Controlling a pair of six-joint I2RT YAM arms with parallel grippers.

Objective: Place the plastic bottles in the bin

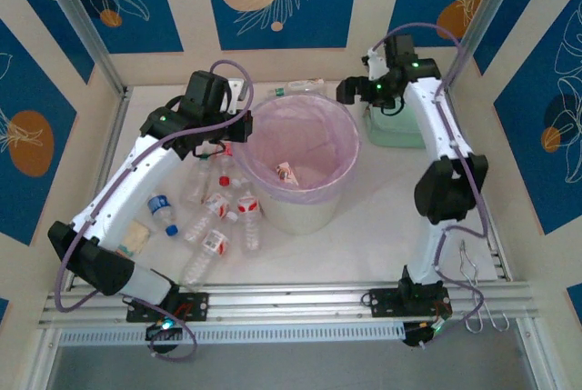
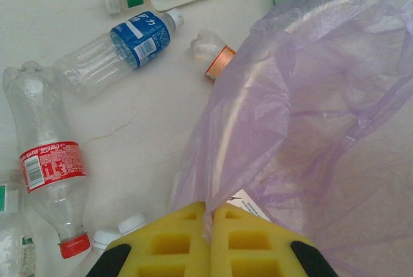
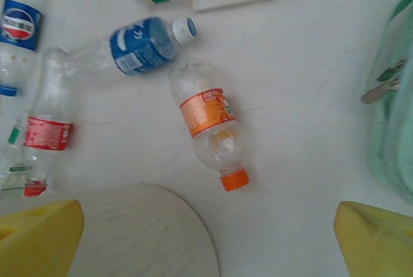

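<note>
- The right gripper [image 3: 206, 235], yellow pads spread as wide as they go and holding nothing, hangs over the table behind the bin [image 1: 296, 215], beside the mint green zip case [image 3: 395, 122].
- Straight ahead of the open jaws, in the gap between them, lies an orange-labelled bottle [image 3: 210, 122] on its side. Its orange cap points toward the gripper and its base away.
- The bottle's long axis runs up the right wrist view with a lean to the left, so the jaws' closing line crosses it almost squarely. A small wrist turn would likely true it up.
- A blue-labelled bottle [image 3: 142, 48] lies just beyond it, close but apart.
- The left gripper [image 2: 209, 225] is at the bin's left rim, pads pressed together against the edge of the pink-lilac liner [image 2: 310, 96]. Whether a fold is pinched cannot be told.
- The right arm looks the better placed for this bottle. The left is shut at the liner, with most of the other plastic bottles [image 1: 218, 213] strewn on the table on its side of the bin.
</note>
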